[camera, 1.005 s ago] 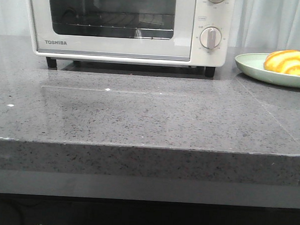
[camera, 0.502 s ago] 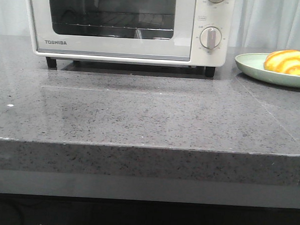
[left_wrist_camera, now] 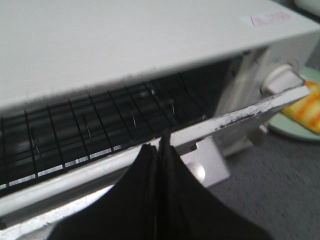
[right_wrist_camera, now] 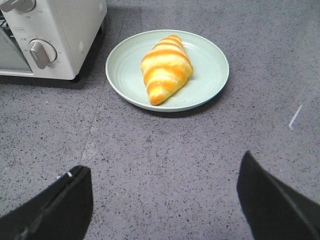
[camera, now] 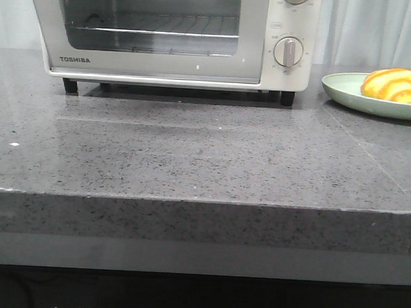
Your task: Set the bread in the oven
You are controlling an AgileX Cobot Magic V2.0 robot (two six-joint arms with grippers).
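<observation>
Left wrist view | my left hand (left_wrist_camera: 161,150) held shut against the oven (left_wrist_camera: 125,45) door's top edge, door part open | best swing it down slowly, keeping contact | my right hand (right_wrist_camera: 162,200) spread wide, near the bread (right_wrist_camera: 166,67) on its plate (right_wrist_camera: 210,75) on the surface (camera: 205,161)

One oven (camera: 176,37) stands at twelve o'clock, with two dials (camera: 289,52) showing and perhaps more cropped above. One bread (camera: 393,85) lies on one plate (camera: 344,92) at two o'clock. Two black feet (camera: 70,86) show.
</observation>
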